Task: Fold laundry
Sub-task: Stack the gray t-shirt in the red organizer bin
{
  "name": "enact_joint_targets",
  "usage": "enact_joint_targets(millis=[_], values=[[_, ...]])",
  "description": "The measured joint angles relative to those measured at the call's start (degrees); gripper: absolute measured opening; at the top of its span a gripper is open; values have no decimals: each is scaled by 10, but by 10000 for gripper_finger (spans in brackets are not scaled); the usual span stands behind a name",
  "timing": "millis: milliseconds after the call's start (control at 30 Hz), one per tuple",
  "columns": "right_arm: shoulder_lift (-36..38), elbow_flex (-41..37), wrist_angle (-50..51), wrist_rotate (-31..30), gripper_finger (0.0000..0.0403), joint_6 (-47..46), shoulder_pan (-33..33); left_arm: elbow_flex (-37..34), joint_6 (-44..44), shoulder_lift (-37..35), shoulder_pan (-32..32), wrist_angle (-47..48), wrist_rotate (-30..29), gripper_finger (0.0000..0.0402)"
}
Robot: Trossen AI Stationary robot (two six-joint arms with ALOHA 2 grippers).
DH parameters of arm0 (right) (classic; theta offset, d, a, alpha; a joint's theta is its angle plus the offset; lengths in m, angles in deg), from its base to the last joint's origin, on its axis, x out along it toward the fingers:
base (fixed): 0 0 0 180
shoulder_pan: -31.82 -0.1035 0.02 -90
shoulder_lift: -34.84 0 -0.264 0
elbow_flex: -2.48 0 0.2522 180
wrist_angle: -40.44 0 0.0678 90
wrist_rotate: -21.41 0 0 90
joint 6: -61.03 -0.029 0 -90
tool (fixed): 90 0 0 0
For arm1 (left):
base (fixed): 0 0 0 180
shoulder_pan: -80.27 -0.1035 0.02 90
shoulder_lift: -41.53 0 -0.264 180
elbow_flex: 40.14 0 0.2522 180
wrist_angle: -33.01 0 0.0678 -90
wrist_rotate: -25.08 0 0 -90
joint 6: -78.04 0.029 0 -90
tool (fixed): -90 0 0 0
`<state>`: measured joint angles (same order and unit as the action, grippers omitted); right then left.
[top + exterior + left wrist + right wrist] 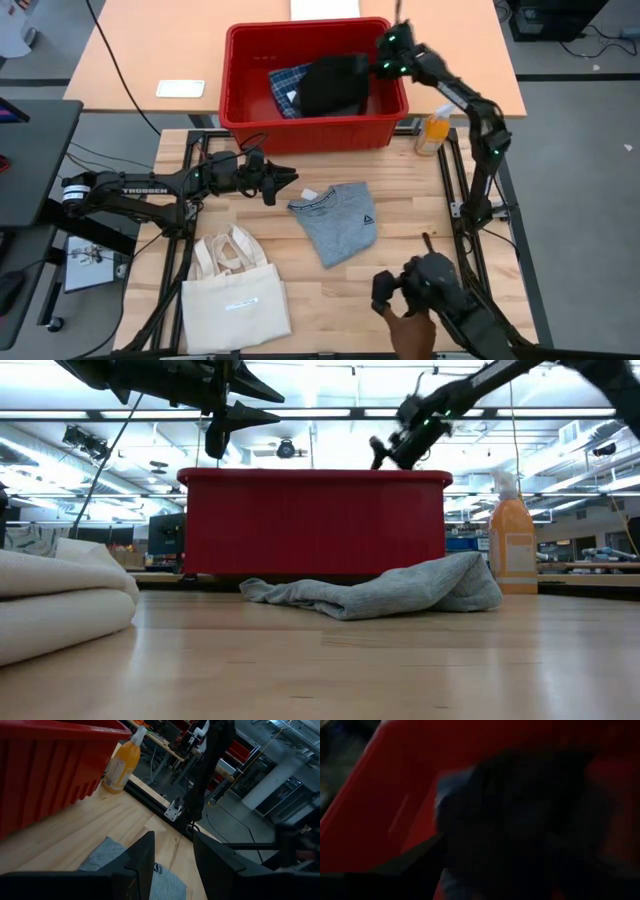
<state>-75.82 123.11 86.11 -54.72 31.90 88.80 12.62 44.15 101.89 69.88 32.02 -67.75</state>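
A light grey top (338, 222) lies folded on the wooden table in front of a red bin (310, 130); the low view shows the top (390, 588) lying low. In the bin lie a black garment (335, 82) and a blue-and-white plaid piece (288, 88). My right gripper (383, 55) hangs open over the bin's right side, above the black garment (520, 820) and touching nothing. My left gripper (290, 180) hovers open above the table, just left of the grey top (105, 855), with nothing between its fingers.
A cream tote bag (235, 300) lies at the table's near left. An orange bottle (433, 128) stands right of the bin. A person's hand (410, 325) and a dark device (425, 280) are at the near right edge. Bare wood shows around the grey top.
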Motion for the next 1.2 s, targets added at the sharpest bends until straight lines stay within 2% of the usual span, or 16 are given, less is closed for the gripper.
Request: enact_joint_targets(millis=[133,233,433,533,667,767,867,1033,1100,1200], values=[[44,1,-6,-76,336,46,5,0,0,0,0,0,0,141],[68,1,-21,-64,329,67,0,0,2,0,0,0,0,141],[109,1,-49,135,318,62,-6,0,25,0,0,6,0,141],[125,1,-29,270,315,53,-23,0,34,0,0,24,0,141],[138,1,14,440,313,21,-50,0,36,3,4,77,0,141],[140,1,103,505,312,28,-85,0,44,17,16,114,0,141],[140,1,238,492,312,100,-128,0,48,41,35,118,1,141],[140,0,440,318,312,250,-199,0,47,92,72,113,16,141],[140,-2,466,270,312,266,-225,0,47,114,89,99,16,141],[140,-9,463,237,312,266,-255,0,47,142,111,67,17,141]])
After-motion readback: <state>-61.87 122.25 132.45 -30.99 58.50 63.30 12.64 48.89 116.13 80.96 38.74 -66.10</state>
